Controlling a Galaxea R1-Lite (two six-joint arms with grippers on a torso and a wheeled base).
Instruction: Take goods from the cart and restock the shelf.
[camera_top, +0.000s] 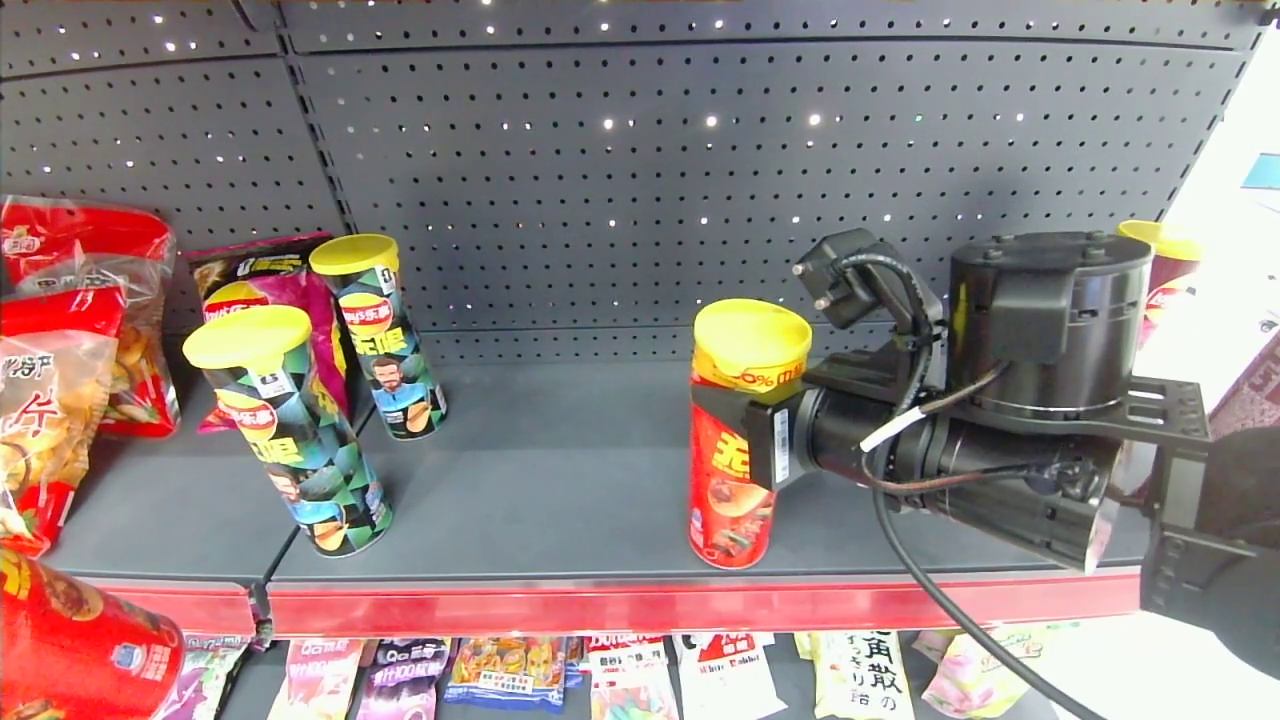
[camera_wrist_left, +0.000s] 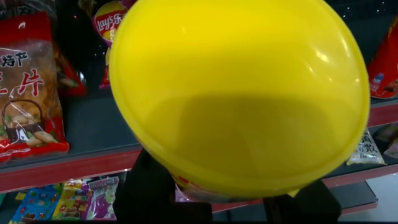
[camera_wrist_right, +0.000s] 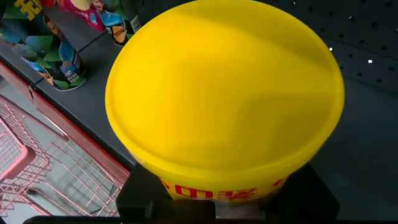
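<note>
Right arm's on the placing step, so here's how I'd do it. The right gripper (camera_top: 740, 425) sits mid-frame in the head view, jaws closed around the upper body of the red can (camera_top: 728, 500) just under its yellow lid. The can looks close to upright, with its base low and right by the red lip (camera_top: 600, 605) along the shelf (camera_top: 560, 480) front. I can't tell whether it's actually touching the deck or a hair above it.

My take: don't let go there. It's too near the edge, and a tall thin can tips easily. I'd push it further back towards the pegboard, settle it flat, then open the jaws only enough to clear and back straight out so the fingers don't drag it over. Plenty of bare deck around it. The green-and-black cans (camera_top: 290, 440) are well apart at centre left, so no squeeze there.

The left gripper (camera_wrist_left: 224, 199) has a second can (camera_wrist_left: 239, 93), dark fingers on both sides just below the lid, and that red body shows in the lower left corner of the head view. I'd park that arm until the right one's out. The cart (camera_wrist_right: 37, 174) is at the lower left of the right wrist view.
</note>
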